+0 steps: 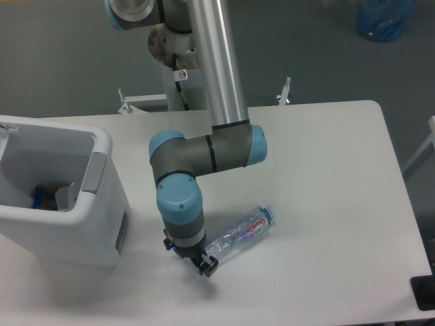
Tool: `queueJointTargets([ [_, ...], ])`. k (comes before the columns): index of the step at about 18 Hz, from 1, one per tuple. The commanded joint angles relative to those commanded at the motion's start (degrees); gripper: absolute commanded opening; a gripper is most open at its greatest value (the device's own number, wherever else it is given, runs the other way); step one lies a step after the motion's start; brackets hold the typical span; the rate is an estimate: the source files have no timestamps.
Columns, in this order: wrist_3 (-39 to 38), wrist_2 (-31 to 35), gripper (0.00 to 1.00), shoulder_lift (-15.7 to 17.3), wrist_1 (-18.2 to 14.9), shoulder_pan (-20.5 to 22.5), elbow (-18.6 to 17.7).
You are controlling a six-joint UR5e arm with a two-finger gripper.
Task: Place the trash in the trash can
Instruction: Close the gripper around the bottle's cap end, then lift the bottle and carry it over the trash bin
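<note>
Around bottle [242,233] base: claw [204,261] | trash can [102,204] left, near table [326,170] edge

The clear plastic bottle [241,233] had a blue cap and red lettering on its label. The large white rectangular plastic bin [102,224] carried a grey panel. The white bench [326,204] was plain.

Arm bent downward, tool [204,261] possibly closed
</note>
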Motion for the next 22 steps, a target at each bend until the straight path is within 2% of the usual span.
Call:
queueJointTargets([
  [3,-1.4,-1.22,0.33,1.49,0.0,1.49,2.46],
  [5,-4.82,-6.21,0.33,2.55,0.0,2.9,3.69],
  [8,-11.76,-16.23,0.34,2.9,0.09,4.65,5.1],
  [10,-16.59,-23.08,0.34,3.69,0.09,5.71,7.29],
  [14,-26.87,-44.17,0.34,4.92,0.17,10.18,11.77],
  [18,-29.09,-50.17,0.34,7.73,0.35,11.96,15.12],
  [22,-29.09,-57.46,0.34,11.94,0.35,11.87,16.27],
])
